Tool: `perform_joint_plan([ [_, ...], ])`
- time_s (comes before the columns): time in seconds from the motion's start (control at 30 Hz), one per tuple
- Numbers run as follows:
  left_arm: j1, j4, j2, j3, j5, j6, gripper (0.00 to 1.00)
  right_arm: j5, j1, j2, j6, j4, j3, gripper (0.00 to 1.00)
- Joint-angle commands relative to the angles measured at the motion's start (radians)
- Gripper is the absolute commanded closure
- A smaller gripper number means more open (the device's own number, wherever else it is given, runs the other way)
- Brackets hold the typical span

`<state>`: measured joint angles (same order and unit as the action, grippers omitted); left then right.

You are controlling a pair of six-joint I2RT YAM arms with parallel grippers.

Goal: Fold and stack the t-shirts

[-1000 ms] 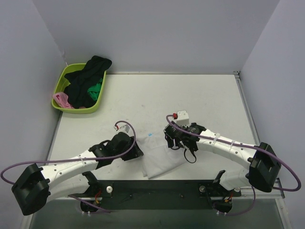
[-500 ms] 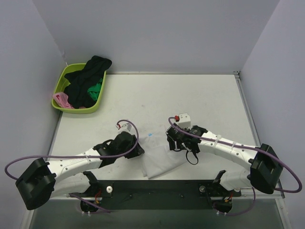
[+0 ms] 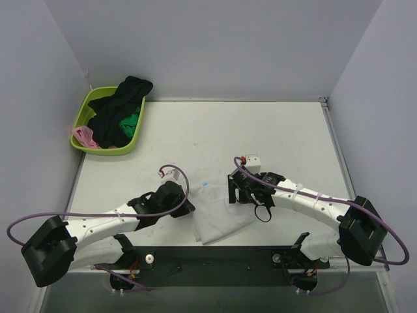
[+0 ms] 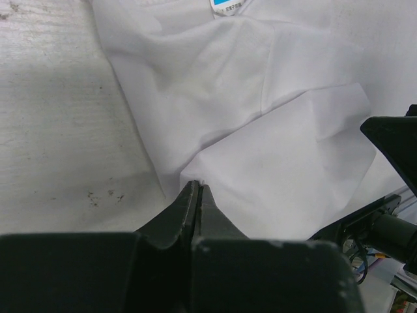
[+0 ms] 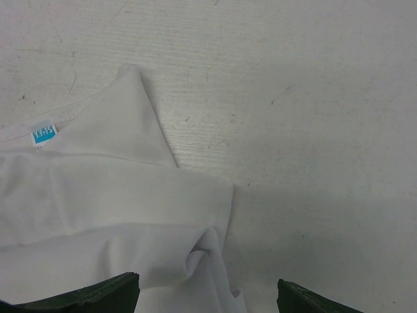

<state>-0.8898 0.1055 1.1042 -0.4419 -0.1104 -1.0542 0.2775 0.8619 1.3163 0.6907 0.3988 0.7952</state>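
Observation:
The white t-shirt [image 3: 218, 218] lies crumpled on the table near the front edge, between the two arms. My left gripper [image 3: 189, 207] is at its left edge. In the left wrist view that gripper [image 4: 197, 186] is shut, its tips pinching the corner of a folded layer of the white t-shirt [image 4: 260, 130]. My right gripper [image 3: 242, 195] hovers over the shirt's right edge. Its jaws [image 5: 208, 293] stand wide open above a small bunched fold of the white t-shirt [image 5: 111, 195]. A blue neck label [image 5: 44, 134] shows.
A lime green basket [image 3: 81, 120] sits at the back left, holding black t-shirts [image 3: 120, 107], a green one [image 3: 132, 122] and a pink one [image 3: 83, 135]. Bare table [image 3: 260, 130] spreads behind the arms. The dark mounting rail [image 3: 215, 257] runs along the front edge.
My left gripper has closed its jaws onto the shirt's left edge. The right gripper has shifted slightly right and back while staying open.

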Motion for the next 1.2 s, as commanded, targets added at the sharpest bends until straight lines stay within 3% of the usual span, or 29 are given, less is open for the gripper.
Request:
perform_joint_plan([
  [0.0,-0.003,-0.023,-0.040,0.015,-0.025,-0.003,1.00,-0.087,-0.024,0.006,-0.023,-0.078,-0.033,0.17],
  [0.53,-0.001,-0.004,-0.060,0.035,-0.035,-0.007,1.00,-0.156,-0.038,0.107,-0.005,-0.160,-0.027,0.71],
  [0.63,0.003,0.002,-0.075,0.042,-0.040,-0.010,1.00,-0.147,-0.041,0.118,0.000,-0.157,-0.030,1.00],
  [0.77,0.005,0.032,-0.130,0.026,-0.040,0.000,1.00,-0.130,-0.043,0.077,-0.005,-0.130,-0.024,1.00],
  [1.17,0.006,0.273,-0.320,-0.236,-0.067,0.091,1.00,-0.011,0.022,-0.219,-0.031,0.081,0.121,1.00],
])
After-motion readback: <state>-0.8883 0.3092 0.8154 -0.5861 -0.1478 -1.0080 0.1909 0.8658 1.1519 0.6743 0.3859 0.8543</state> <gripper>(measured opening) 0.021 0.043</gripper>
